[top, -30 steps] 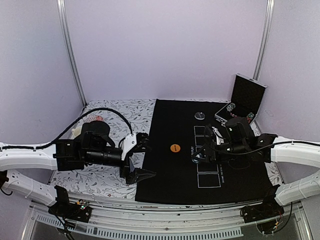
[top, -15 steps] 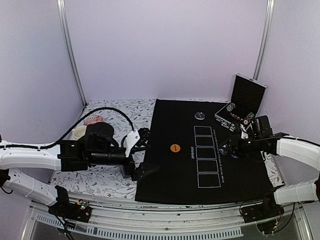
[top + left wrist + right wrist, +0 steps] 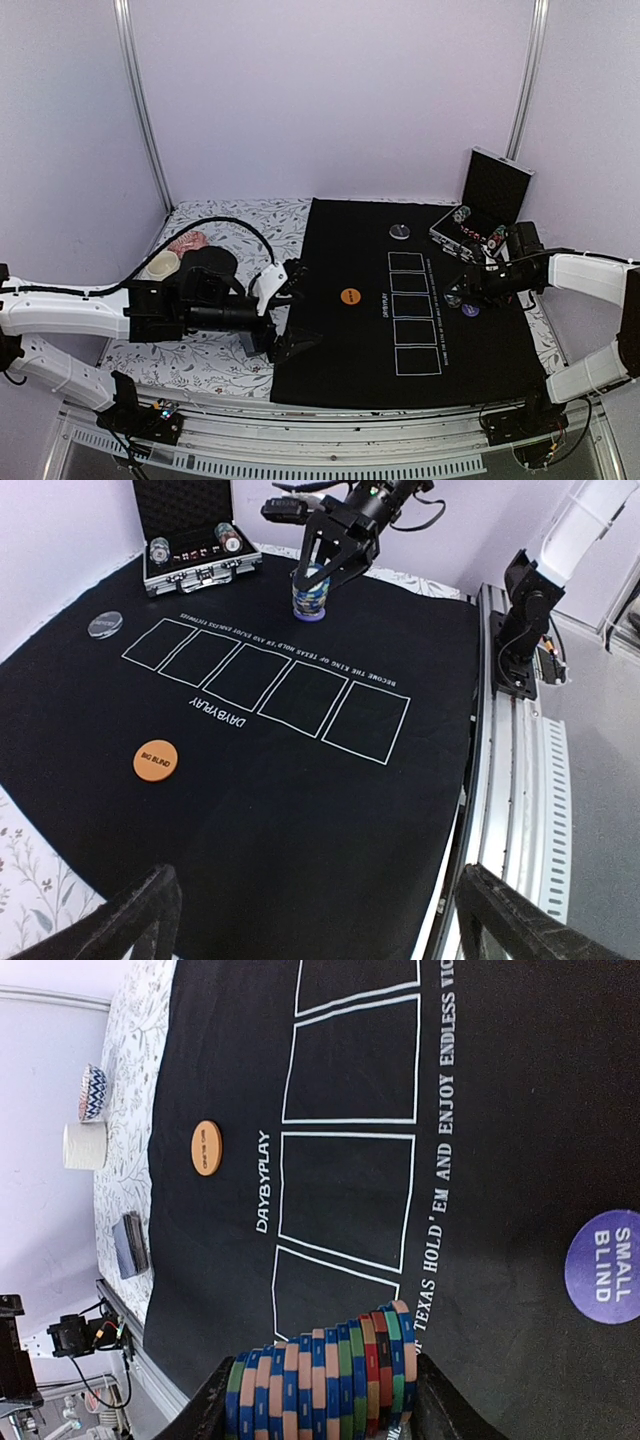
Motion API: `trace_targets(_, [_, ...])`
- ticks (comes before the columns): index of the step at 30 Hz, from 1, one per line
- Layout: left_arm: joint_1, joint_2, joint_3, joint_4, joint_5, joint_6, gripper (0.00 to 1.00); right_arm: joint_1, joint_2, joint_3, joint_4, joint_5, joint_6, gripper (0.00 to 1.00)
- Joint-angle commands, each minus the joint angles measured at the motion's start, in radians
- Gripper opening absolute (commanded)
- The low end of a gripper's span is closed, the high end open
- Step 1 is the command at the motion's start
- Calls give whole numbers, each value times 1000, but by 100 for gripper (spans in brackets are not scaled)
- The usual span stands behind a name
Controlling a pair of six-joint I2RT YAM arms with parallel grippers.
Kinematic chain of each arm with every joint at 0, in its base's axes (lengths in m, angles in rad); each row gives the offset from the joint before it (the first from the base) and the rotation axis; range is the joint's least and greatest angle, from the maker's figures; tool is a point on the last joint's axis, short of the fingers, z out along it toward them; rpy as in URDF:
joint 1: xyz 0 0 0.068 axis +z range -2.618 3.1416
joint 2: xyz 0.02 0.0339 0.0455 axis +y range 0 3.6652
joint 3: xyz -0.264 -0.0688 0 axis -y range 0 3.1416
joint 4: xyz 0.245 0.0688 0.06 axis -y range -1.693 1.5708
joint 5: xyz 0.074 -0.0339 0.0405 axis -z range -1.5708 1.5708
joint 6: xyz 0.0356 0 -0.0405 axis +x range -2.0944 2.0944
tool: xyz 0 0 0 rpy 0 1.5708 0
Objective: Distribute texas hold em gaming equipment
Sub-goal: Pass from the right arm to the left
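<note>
My right tool (image 3: 318, 1410) grips a striped chip stack (image 3: 320, 1360) near the purple SMALL BLIND disc (image 3: 609, 1265); my left tool (image 3: 320, 920) gapes wide

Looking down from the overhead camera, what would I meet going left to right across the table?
Cream round container → robot's open left hand → orange round disc → silver round disc → purple round disc.

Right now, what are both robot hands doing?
Left gripper: open, empty.
Right gripper: closed on a chip stack.
</note>
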Motion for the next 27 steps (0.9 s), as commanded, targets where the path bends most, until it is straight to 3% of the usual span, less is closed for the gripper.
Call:
trace_targets(1, [-15,31,9,50,25,57,98,2,13,-1,-53,-91,-34,2])
trace_targets(6, [-15,106,24,84,98,125,98,95,17,0,-27,-168,-9,2])
trace_targets(13, [-16,185,-11,187,180,199,98,353,38,-17,264,-198,229,2])
trace_targets(18, [-16,231,-121,439,188,240,98,470,101,-30,415,-150,341,2])
trace_targets(22, [-17,423,-123,699,242,235,98,519,141,-85,576,-182,440,2])
trace_targets(27, [-17,611,-61,947,204,244,98,521,120,-157,637,-161,480,2])
